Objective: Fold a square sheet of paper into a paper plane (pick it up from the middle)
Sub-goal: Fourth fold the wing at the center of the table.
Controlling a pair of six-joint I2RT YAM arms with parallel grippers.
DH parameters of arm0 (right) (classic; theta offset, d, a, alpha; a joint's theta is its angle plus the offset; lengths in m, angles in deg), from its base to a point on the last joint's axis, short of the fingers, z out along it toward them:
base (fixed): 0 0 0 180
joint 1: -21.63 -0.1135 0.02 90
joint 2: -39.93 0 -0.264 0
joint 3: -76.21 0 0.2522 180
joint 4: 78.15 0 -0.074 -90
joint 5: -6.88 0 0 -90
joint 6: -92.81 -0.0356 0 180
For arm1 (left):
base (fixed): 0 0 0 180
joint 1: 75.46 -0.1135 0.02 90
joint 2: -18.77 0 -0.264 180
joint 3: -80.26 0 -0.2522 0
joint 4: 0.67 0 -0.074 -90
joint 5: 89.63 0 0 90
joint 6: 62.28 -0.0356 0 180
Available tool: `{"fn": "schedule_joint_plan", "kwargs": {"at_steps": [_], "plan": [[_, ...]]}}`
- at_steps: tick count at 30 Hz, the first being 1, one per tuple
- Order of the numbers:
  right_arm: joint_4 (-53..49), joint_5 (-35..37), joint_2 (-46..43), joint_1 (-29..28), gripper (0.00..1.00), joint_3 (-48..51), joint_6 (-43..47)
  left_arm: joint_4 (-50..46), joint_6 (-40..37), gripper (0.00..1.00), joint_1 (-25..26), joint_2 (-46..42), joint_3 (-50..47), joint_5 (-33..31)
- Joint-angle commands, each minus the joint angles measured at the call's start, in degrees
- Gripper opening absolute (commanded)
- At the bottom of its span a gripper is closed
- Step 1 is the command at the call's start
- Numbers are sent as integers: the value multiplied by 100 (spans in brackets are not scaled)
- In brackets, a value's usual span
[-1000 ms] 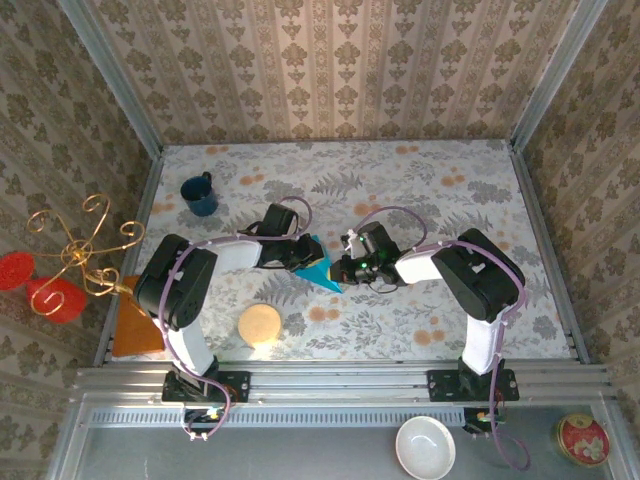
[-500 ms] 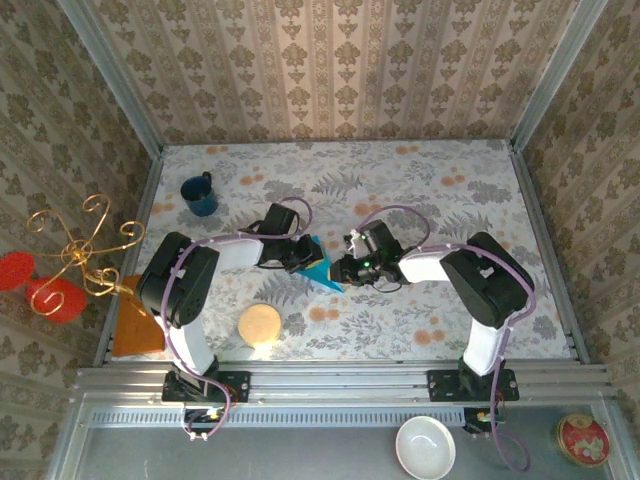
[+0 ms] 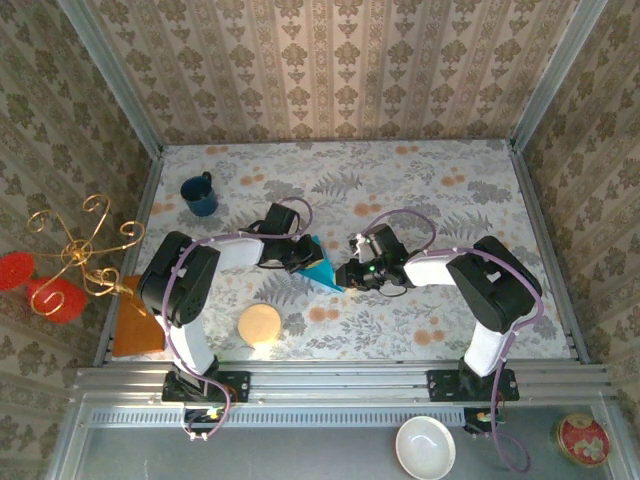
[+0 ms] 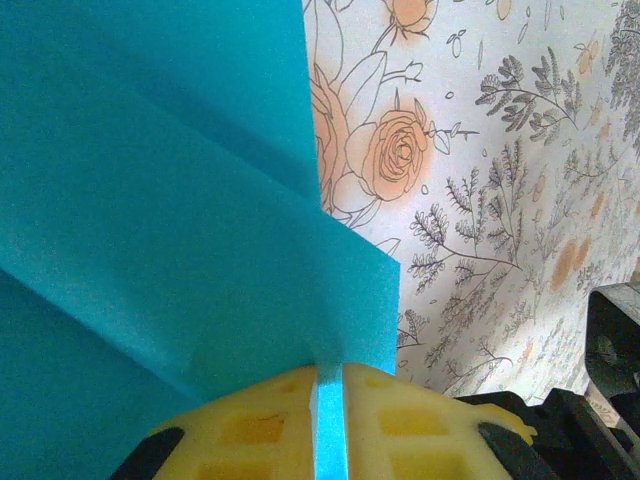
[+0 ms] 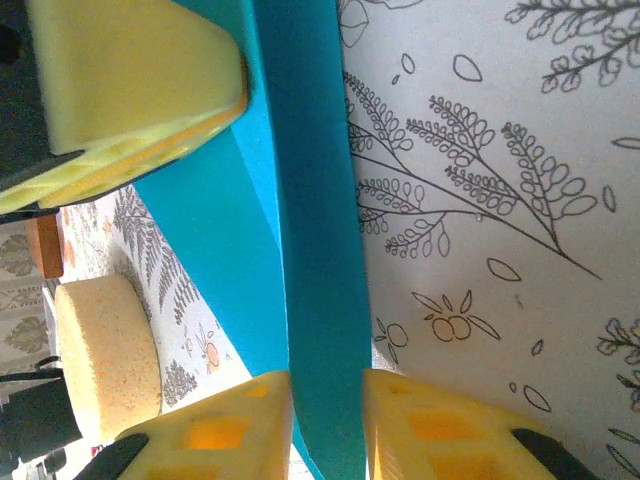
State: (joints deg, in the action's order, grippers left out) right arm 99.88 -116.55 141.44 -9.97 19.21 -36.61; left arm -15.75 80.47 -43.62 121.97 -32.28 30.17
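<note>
**Fingers of both arms met at the folded turquoise sheet**

The left fingers (image 4: 250,425) are clenched on the folded sheet of turquoise-blue paper (image 4: 150,200); in the left wrist view only a thin blue edge is seen between the two yellow pads. Above the pads the sheet is spread in overlapping layers, with a straight fold edge running down to the grip.

The right fingers (image 5: 220,425) are parted, and a narrow folded band of the paper is seen running through the gap between them. The band is flanked closely by both pads. In the same view a left finger is seen at the upper left, laid against the paper's other end.

From the top external view, the paper (image 3: 322,267) is found near the middle of the flowered worktop (image 3: 450,200), a little left of centre, as a pointed shape between the two wrists. It is approached by the left arm from the left and by the right arm from the right, so that the two grippers lie just beside each other.

A dark blue mug (image 3: 200,195) is placed at the far left of the worktop, well apart from the paper. A round pale-yellow sponge (image 3: 260,324) is set nearer the front edge, left of the paper. A white bowl (image 3: 425,446) is seen in front of the arm bases.
</note>
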Motion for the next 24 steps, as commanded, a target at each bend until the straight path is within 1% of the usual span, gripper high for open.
{"fn": "schedule_joint_plan", "kwargs": {"at_steps": [1,10,17,24], "plan": [[-185,-12,-106,22,26,88,47,-197,7,15,-2,78,115,-18],[-291,35,128,21,19,74,0,-281,13,15,-2,96,114,-55],[-565,47,283,31,18,-43,-46,-317,21,15,-15,111,123,-77],[-634,69,326,31,18,-67,-39,-267,-81,15,-19,95,227,-9]]}}
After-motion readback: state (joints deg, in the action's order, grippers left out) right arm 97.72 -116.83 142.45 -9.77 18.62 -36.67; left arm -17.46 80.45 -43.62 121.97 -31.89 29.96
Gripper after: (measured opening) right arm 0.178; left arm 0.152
